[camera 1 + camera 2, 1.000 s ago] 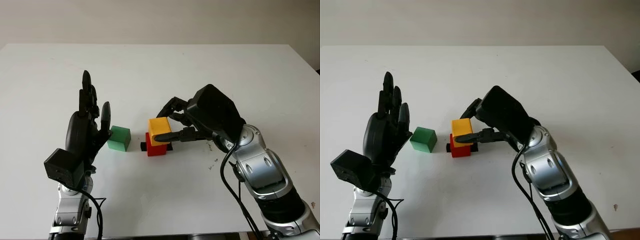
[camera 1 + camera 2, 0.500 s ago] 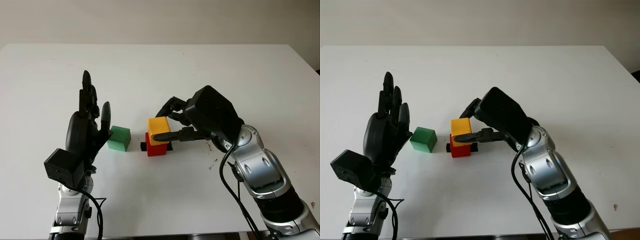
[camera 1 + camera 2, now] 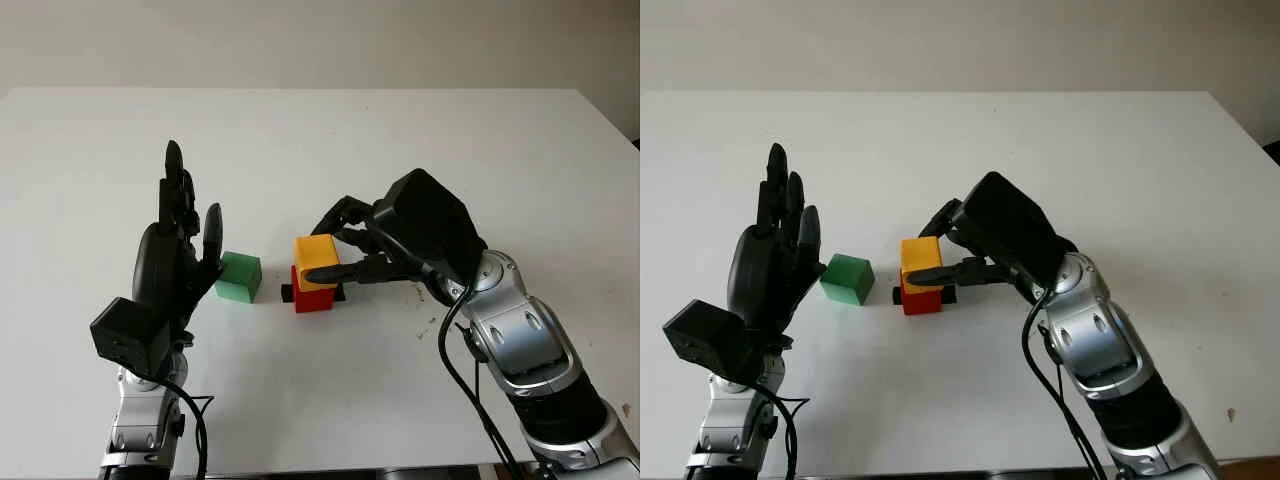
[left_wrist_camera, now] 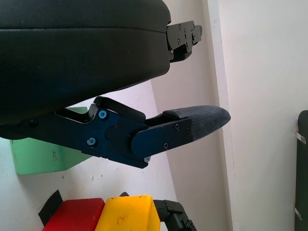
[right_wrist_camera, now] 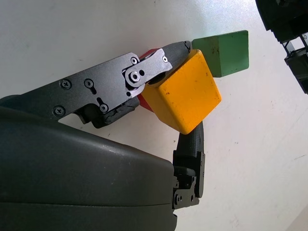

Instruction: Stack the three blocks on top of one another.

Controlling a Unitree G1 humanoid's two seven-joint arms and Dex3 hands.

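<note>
A yellow block (image 3: 316, 256) sits on top of a red block (image 3: 312, 294) near the table's middle. My right hand (image 3: 340, 250) is shut on the yellow block, one finger along its near side and others behind it. The wrist view shows the yellow block (image 5: 185, 94) pinched between those fingers, the red block (image 5: 147, 54) mostly hidden beneath. A green block (image 3: 238, 276) lies on the table just left of the stack. My left hand (image 3: 180, 235) is open and raised upright left of the green block, not touching it.
The white table (image 3: 320, 150) stretches wide behind and to both sides of the blocks. A small black piece (image 3: 287, 292) lies against the red block's left side. A pale wall runs beyond the table's far edge.
The yellow block and my right hand have stayed in place over the red block. The left hand and green block have not moved.
</note>
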